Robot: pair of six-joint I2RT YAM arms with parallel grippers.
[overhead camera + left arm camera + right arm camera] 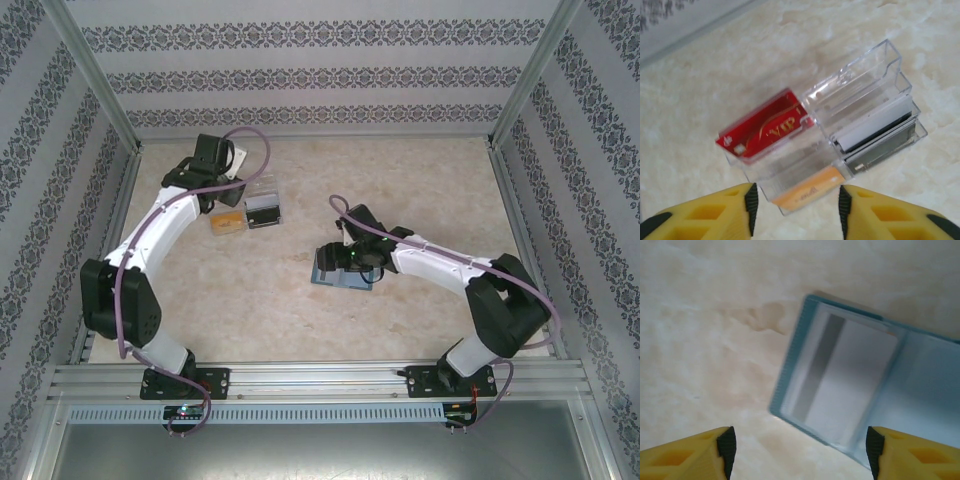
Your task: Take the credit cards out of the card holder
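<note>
Hovering over the far-left part of the table, the left gripper is standing partly open, with its black pads apart and nothing gripped between them. In the left wrist view, an orange credit card is lying in the gap between the two fingers, below them. It is sitting in the nearest compartment of the clear tray, and neither pad is visibly touching it. A red card is standing in the far compartment. A pale card and a dark card are leaning in the slots to the right of it.

The right gripper is hanging wide open and empty over the middle of the table. The card holder is lying flat and opened out on the table, beyond the fingers and off toward the right-hand one, clear of both. Its left panel is facing the camera, and a grey card with a dark stripe is tucked into that panel's clear slot. In the top view the holder is resting just near of the right gripper, well apart from the tray, which is sitting to its far left.
</note>
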